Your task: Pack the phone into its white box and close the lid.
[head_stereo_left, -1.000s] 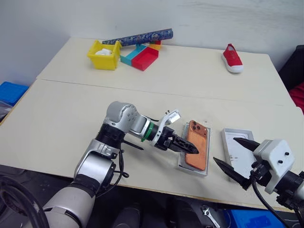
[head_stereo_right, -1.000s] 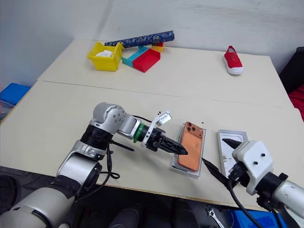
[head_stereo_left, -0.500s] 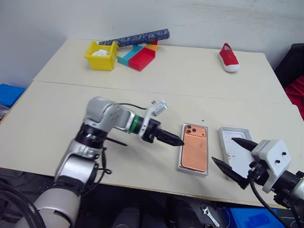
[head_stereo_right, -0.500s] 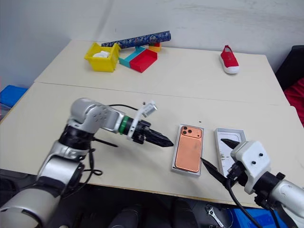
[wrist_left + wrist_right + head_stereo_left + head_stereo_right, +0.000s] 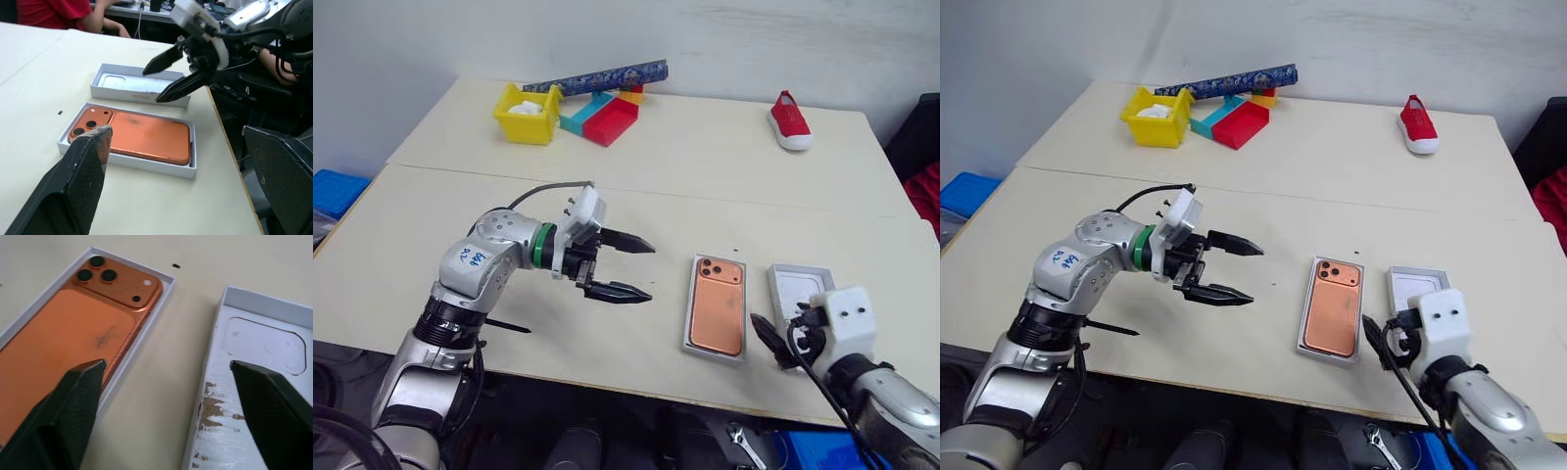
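The left gripper has its two black fingers spread wide and holds nothing. It hangs above bare table at about nine o'clock from the phone, well apart from it. The right gripper is also parted and empty, with one finger over the gap beside the box and the other over the lid. It hangs well above the table, at roughly four o'clock from the phone.

The phone lies back up inside the white box, its camera bump toward twelve o'clock, and looks seated flat within the walls. The lid rests just beside the box at three o'clock, open side up, so the plain white inside with its faint outline faces the ceiling. Its near wall looks scuffed.

Judging from this, packing is done and closing the lid is the step in hand. The next move likely falls to the right gripper: pinch one long wall of the lid, lift it, turn it over so the open side faces down, carry it toward nine o'clock over the box, line up the corners and press it down. The thin wall offers little to grip, and a skewed lid could jam on the box rim.
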Robot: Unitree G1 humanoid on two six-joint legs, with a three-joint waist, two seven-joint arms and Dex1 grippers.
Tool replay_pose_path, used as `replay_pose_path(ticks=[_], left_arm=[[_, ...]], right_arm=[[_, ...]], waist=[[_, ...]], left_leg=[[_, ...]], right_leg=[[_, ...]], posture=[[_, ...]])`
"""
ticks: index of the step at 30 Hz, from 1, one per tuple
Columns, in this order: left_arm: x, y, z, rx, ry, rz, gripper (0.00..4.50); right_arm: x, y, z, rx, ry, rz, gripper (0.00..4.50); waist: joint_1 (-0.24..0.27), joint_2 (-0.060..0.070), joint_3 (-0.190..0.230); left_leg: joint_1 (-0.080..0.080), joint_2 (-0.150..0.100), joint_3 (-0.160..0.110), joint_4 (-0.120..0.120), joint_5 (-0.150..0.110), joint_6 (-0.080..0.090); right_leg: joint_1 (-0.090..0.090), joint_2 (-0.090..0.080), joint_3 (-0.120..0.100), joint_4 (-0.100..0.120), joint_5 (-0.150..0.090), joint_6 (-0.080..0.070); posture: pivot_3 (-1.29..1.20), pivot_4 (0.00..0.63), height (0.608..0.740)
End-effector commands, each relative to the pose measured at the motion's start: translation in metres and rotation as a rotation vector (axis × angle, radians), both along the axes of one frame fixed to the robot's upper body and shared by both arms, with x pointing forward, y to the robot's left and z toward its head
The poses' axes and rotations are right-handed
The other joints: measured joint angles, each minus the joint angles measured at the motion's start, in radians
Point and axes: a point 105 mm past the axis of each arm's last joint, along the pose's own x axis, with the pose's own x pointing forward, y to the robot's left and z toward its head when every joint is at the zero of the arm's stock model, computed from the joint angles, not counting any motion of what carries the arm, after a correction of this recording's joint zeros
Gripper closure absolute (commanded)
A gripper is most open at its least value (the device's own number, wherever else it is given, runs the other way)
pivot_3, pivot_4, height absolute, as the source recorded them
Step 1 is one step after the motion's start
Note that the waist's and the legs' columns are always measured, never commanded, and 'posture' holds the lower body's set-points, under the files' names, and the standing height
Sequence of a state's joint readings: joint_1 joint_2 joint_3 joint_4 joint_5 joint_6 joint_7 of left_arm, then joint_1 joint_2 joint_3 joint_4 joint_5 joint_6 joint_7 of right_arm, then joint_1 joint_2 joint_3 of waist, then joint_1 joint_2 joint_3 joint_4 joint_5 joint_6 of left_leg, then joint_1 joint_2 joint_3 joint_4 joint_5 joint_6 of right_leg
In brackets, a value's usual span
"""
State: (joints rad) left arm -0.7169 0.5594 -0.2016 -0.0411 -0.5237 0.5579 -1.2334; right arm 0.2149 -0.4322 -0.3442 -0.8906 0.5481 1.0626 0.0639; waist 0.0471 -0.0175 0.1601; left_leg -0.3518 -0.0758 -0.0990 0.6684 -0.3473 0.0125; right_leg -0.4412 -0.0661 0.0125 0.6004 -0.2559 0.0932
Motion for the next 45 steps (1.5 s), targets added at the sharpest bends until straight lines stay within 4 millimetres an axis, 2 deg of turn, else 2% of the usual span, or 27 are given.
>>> replay_pose_path(ticks=[1, 7, 8, 12, 15, 17, 20, 24, 27, 30, 34, 39, 43, 45], left_arm=[[-0.001, 0.0, 0.008, -0.015, -0.053, 0.009, 0.0], [0.0, -0.001, 0.009, -0.023, -0.045, 0.035, 0.0], [0.0, -0.001, 0.009, -0.023, -0.044, 0.035, 0.0], [-0.001, -0.002, 0.009, -0.022, -0.043, 0.035, 0.0], [0.0, -0.003, 0.007, -0.021, -0.041, 0.041, 0.0], [0.001, -0.003, 0.006, -0.019, -0.039, 0.045, 0.0], [0.005, 0.003, -0.001, 0.002, -0.032, 0.07, 0.0], [0.007, 0.012, -0.011, 0.043, -0.034, 0.087, 0.0], [0.006, 0.017, -0.017, 0.072, -0.042, 0.086, 0.0], [0.008, 0.021, -0.019, 0.079, -0.047, 0.101, 0.0], [0.014, 0.023, -0.02, 0.083, -0.059, 0.133, 0.0], [0.019, 0.029, -0.02, 0.088, -0.066, 0.166, 0.0], [0.021, 0.031, -0.023, 0.095, -0.072, 0.188, 0.0], [0.025, 0.03, -0.026, 0.091, -0.067, 0.21, 0.38]], right_arm=[[0.009, -0.009, -0.002, -0.021, -0.013, -0.073, 1.65], [0.017, -0.007, -0.018, 0.003, 0.03, -0.079, 3.87], [0.018, -0.007, -0.021, 0.01, 0.039, -0.079, 4.01], [0.02, -0.008, -0.028, 0.007, 0.056, -0.085, 4.01], [0.02, -0.007, -0.025, 0.018, 0.038, -0.083, 4.48], [0.019, -0.007, -0.022, 0.018, 0.028, -0.077, 4.48], [0.015, 0.004, -0.001, 0.049, -0.036, 0.001, 4.48], [0.005, 0.039, 0.028, 0.246, -0.093, 0.18, 4.48], [-0.005, 0.08, 0.055, 0.486, -0.125, 0.428, 4.48], [-0.004, 0.095, 0.071, 0.743, -0.082, 0.494, 4.48], [0.011, 0.113, 0.092, 1.126, 0.021, 0.506, 4.48], [0.032, 0.129, 0.083, 1.392, 0.116, 0.442, 4.48], [0.04, 0.136, 0.069, 1.487, 0.174, 0.393, 4.48], [0.043, 0.139, 0.059, 1.509, 0.195, 0.36, 4.5]], waist=[[-0.002, 0.0, 0.0], [-0.012, 0.0, 0.0], [-0.013, 0.0, 0.0], [-0.022, 0.0, 0.0], [-0.023, 0.0, 0.0], [-0.023, 0.0, 0.0], [-0.024, 0.0, 0.0], [-0.026, 0.0, 0.0], [-0.028, 0.001, 0.0], [-0.024, 0.001, 0.0], [-0.026, 0.0, 0.0], [-0.027, 0.0, 0.0], [-0.026, 0.001, 0.0], [-0.026, 0.001, 0.0]], left_leg=[[0.0, 0.0, 0.0, 0.0, 0.0, 0.0], [0.0, 0.0, 0.0, 0.0, 0.0, 0.0], [0.0, 0.0, 0.0, 0.0, 0.0, 0.0], [0.0, 0.0, 0.0, 0.0, 0.0, 0.0], [0.0, 0.0, 0.0, 0.0, 0.0, 0.0], [0.0, 0.0, 0.0, 0.0, 0.0, 0.0], [0.0, 0.0, 0.0, 0.0, 0.0, 0.0], [0.001, 0.001, 0.0, 0.0, 0.0, 0.0], [0.001, 0.001, 0.0, 0.0, 0.0, 0.0], [0.0, 0.001, 0.0, -0.001, 0.0, 0.0], [0.0, 0.0, 0.0, -0.001, 0.001, 0.002], [0.0, 0.001, 0.0, -0.001, 0.001, 0.001], [-0.001, 0.0, 0.0, -0.001, 0.001, 0.002], [-0.001, 0.0, 0.0, -0.001, 0.001, 0.003]], right_leg=[[0.0, 0.0, 0.0, 0.0, 0.0, 0.0], [-0.001, 0.001, 0.0, 0.001, 0.0, 0.0], [-0.001, 0.001, 0.0, 0.002, 0.0, 0.0], [-0.001, 0.001, 0.0, 0.002, 0.0, 0.0], [-0.001, 0.001, 0.0, 0.002, 0.0, 0.0], [-0.001, 0.001, 0.0, 0.003, 0.0, 0.0], [-0.001, 0.001, 0.001, 0.003, 0.0, 0.0], [-0.002, 0.002, 0.001, 0.004, 0.0, 0.0], [-0.002, 0.002, 0.002, 0.004, 0.0, 0.0], [-0.002, 0.002, 0.002, 0.004, 0.0, 0.0], [-0.001, 0.0, 0.002, 0.002, 0.0, 0.0], [-0.002, 0.001, 0.001, 0.005, 0.0, 0.0], [-0.002, 0.0, 0.001, 0.005, 0.0, 0.0], [-0.002, 0.001, 0.001, 0.005, 0.0, 0.0]], posture=[[0.0, 0.15, 0.74], [0.0, 0.15, 0.74], [0.0, 0.15, 0.74], [0.0, 0.15, 0.74], [0.0, 0.15, 0.74], [0.0, 0.15, 0.74], [0.0, 0.15, 0.74], [0.0, 0.15, 0.74], [0.0, 0.15, 0.74], [0.0, 0.15, 0.74], [0.0, 0.15, 0.74], [0.0, 0.15, 0.74], [0.0, 0.15, 0.74], [0.0, 0.15, 0.74]])
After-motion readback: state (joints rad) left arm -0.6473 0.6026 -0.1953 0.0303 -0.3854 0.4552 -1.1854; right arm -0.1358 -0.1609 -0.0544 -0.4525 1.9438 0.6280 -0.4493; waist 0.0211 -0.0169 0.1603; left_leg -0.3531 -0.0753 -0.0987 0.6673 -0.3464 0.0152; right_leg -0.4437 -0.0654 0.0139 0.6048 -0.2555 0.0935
